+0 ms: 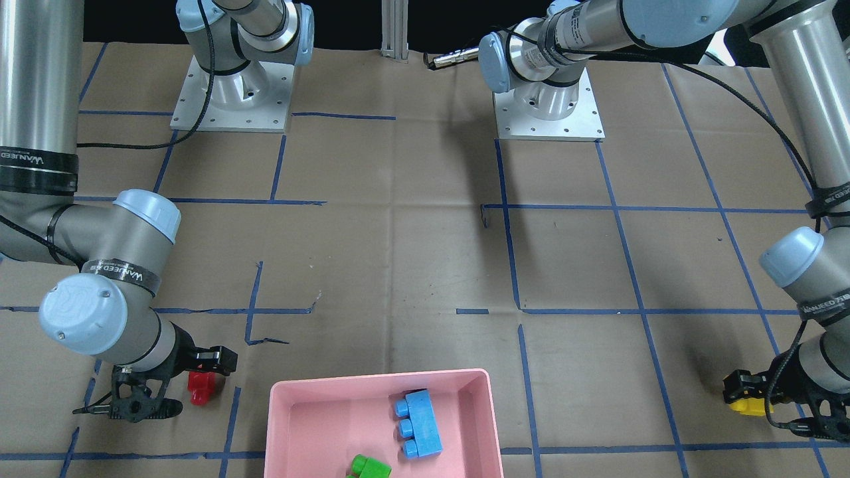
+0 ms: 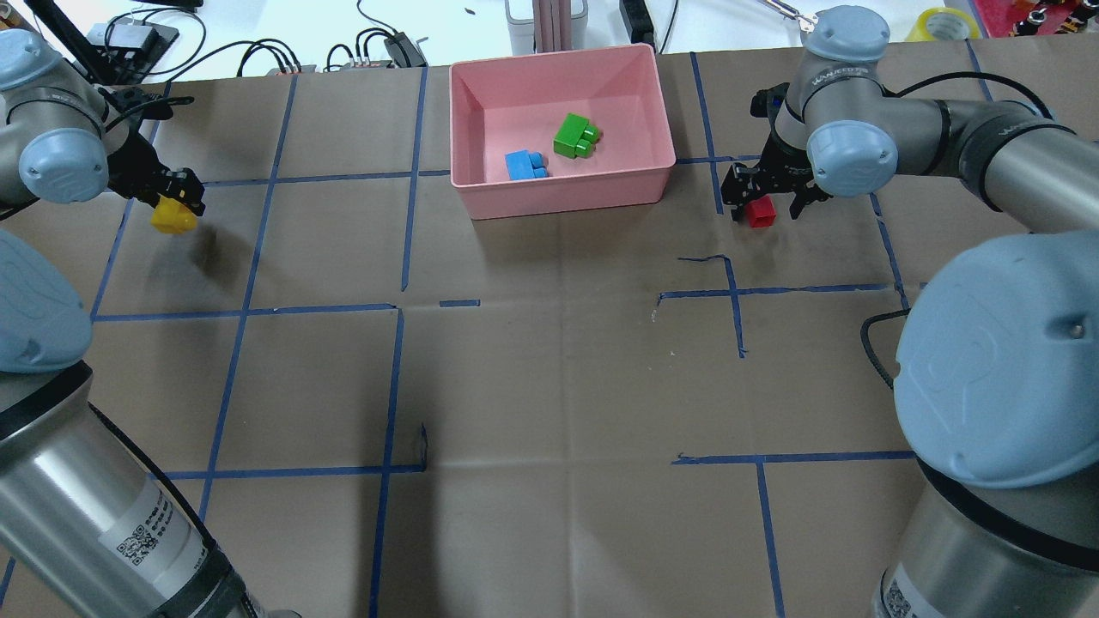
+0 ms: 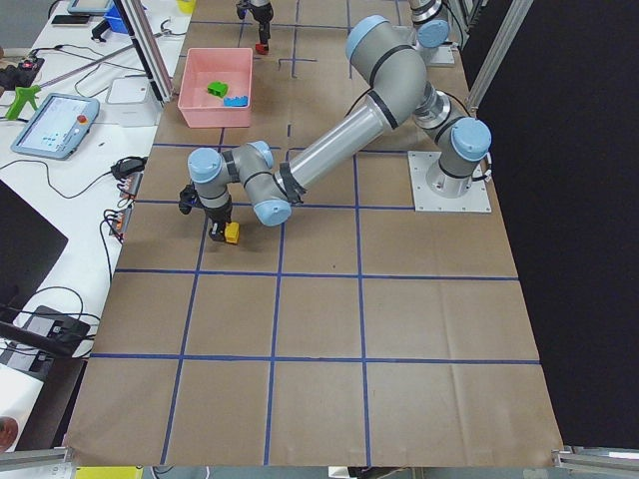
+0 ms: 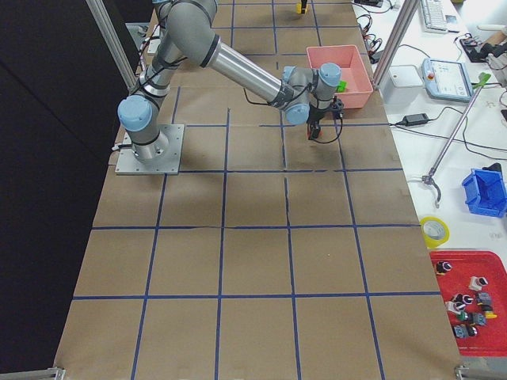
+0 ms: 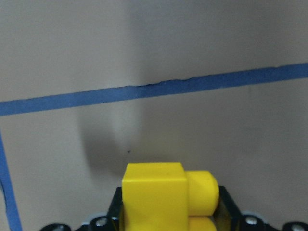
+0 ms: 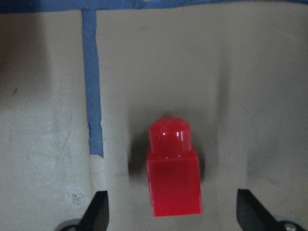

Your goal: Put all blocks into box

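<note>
The pink box point(image 2: 562, 193) stands at the table's far middle, with the blue brick point(image 2: 525, 164) and the green brick point(image 2: 576, 136) inside it; it also shows in the front view point(image 1: 378, 382). My left gripper point(image 2: 176, 206) is shut on the yellow brick point(image 2: 170, 218), far to the box's left; the left wrist view shows the brick point(image 5: 159, 192) held between the fingers, above the paper. My right gripper point(image 2: 764, 202) is open, its fingers standing either side of the red brick point(image 6: 173, 183), which rests on the table right of the box point(image 1: 199, 387).
Brown paper with blue tape lines point(image 2: 399, 386) covers the table. The two arm bases point(image 1: 548, 106) stand on the robot's side. Cables and devices point(image 2: 378, 43) and a tape roll point(image 2: 944, 21) lie beyond the far edge.
</note>
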